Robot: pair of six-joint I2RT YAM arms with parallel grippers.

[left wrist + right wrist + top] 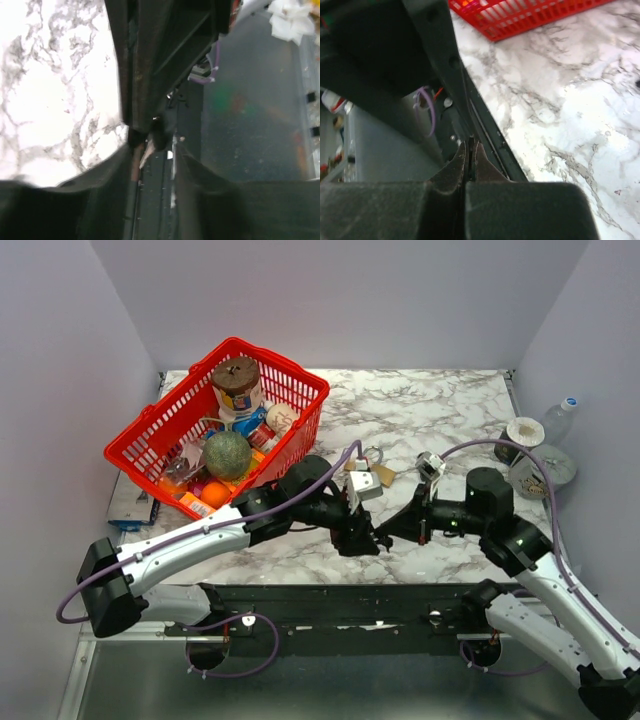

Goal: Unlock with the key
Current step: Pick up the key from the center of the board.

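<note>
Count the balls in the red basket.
3: a green ball in the middle of the red basket, an orange one by its near corner, a whitish one by its right side. Others may be hidden under the clutter.

Basket (215,445) left rear on table (450,410); padlock (381,475) centre; bottle (560,418) right edge.

Worktop (440,405): white marble pattern with grey veins, running from my arm mounts to the back wall.
Basket (298,436): red plastic, standing on the worktop's left part, set at an angle, with goods inside.
Padlock (380,474): brass-coloured body and silver shackle, lying near the middle, just right of the basket.
Right edge: a bottle (560,420) and a white roll (525,430); I can't tell whether they stand on the worktop or beside it.
</note>
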